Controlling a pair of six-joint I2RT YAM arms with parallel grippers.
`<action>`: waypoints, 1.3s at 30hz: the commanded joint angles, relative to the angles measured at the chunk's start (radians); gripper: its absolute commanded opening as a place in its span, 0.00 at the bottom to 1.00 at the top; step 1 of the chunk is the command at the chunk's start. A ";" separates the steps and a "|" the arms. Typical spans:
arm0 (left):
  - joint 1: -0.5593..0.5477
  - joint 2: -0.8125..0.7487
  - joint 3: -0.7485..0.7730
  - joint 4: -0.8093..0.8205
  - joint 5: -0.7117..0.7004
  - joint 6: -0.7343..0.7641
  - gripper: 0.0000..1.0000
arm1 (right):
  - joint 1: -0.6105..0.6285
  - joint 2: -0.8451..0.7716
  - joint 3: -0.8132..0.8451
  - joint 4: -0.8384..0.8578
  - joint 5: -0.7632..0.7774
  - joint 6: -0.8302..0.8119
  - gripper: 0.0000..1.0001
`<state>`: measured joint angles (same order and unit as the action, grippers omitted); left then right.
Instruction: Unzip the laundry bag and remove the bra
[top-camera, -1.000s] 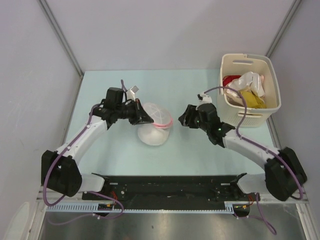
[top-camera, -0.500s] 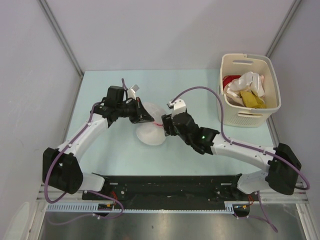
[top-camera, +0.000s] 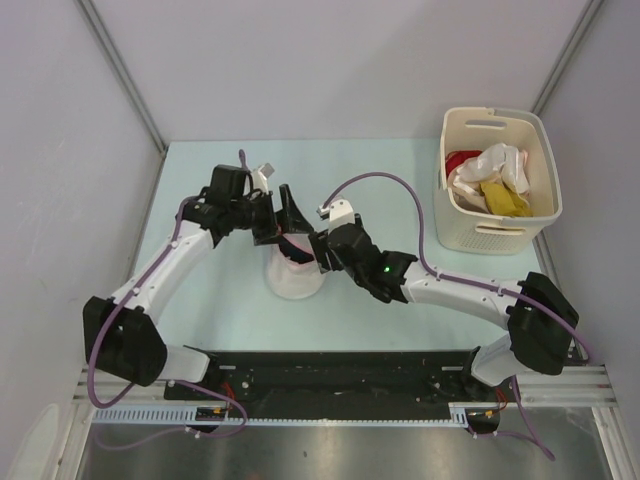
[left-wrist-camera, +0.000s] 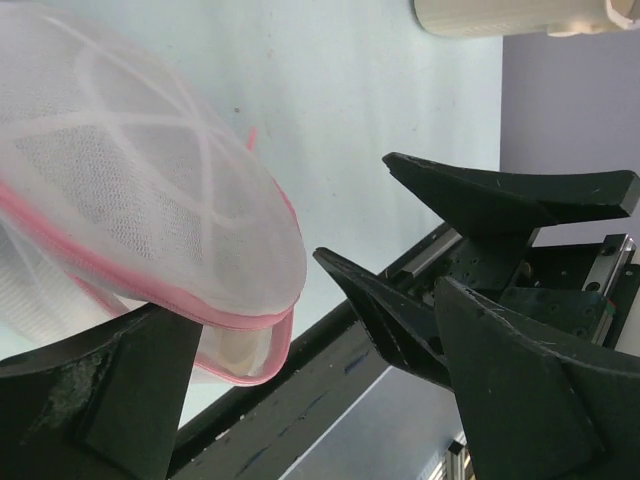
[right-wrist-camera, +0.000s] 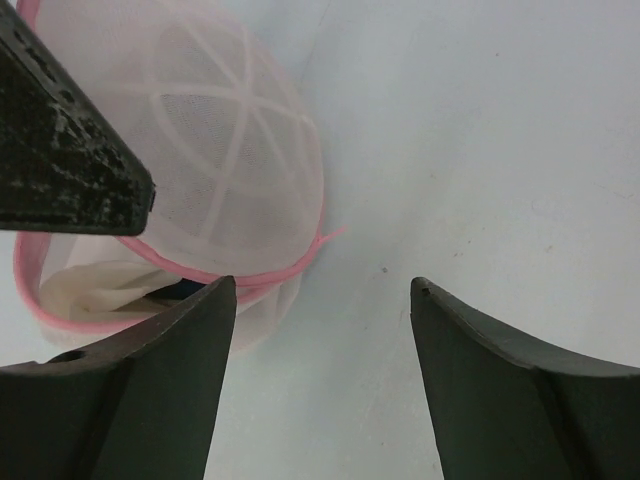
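Right gripper (right-wrist-camera: 320, 283) jaws wide, beside bag (right-wrist-camera: 230, 170) mouth; left gripper (top-camera: 283, 222) spread wide, gripping nothing. Best reach into pink-rimmed gap, pinch bra (right-wrist-camera: 182, 291) only, not mesh.

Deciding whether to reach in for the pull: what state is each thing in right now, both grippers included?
laundry bag: zipper partly undone, a gap open at the rim.
bra: inside the bag, only a dark sliver showing through the gap.
left gripper: open, holding nothing, at the bag.
right gripper: open, empty, beside the bag.
basket: upright, holding clothes.
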<state>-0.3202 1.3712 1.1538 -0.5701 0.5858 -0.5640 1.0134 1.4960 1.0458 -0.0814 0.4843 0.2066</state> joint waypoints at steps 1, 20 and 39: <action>0.027 -0.041 0.049 -0.071 -0.043 0.065 1.00 | 0.005 0.007 0.042 0.052 -0.004 0.010 0.75; 0.043 0.016 0.145 -0.010 -0.095 0.029 0.00 | 0.008 -0.215 -0.093 0.008 -0.003 0.215 0.73; 0.040 -0.129 0.178 0.059 -0.149 -0.310 0.00 | 0.108 -0.142 -0.030 0.261 -0.036 0.470 0.65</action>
<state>-0.2848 1.2800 1.3399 -0.5568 0.4435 -0.8211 1.0824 1.3170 0.9733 0.0967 0.4355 0.6636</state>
